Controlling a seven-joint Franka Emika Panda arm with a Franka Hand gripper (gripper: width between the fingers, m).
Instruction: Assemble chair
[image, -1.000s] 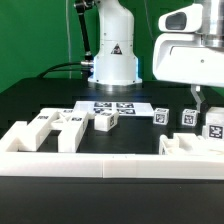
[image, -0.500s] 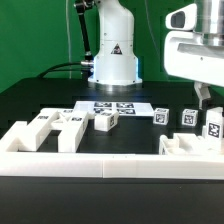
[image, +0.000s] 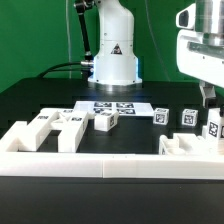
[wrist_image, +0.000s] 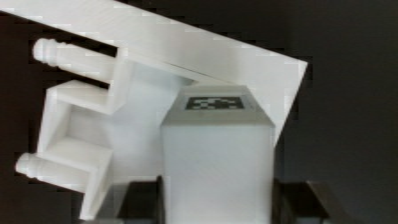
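At the right edge of the exterior view my hand (image: 207, 96) has turned in place. It is clenched on 1 tagged chair leg (wrist_image: 215, 150); a pegged panel (wrist_image: 80, 120) shows beyond it. 3 small tagged parts (image: 188, 117) stand nearby on the table (image: 40, 95); other parts (image: 62, 125) lie toward that view's left.

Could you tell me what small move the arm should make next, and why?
Probably open the fingers to let go of the leg: the gripper is shut on the tagged white piece, the pegged panel lies just beyond it in the wrist view, though the gripper hangs well above the table.
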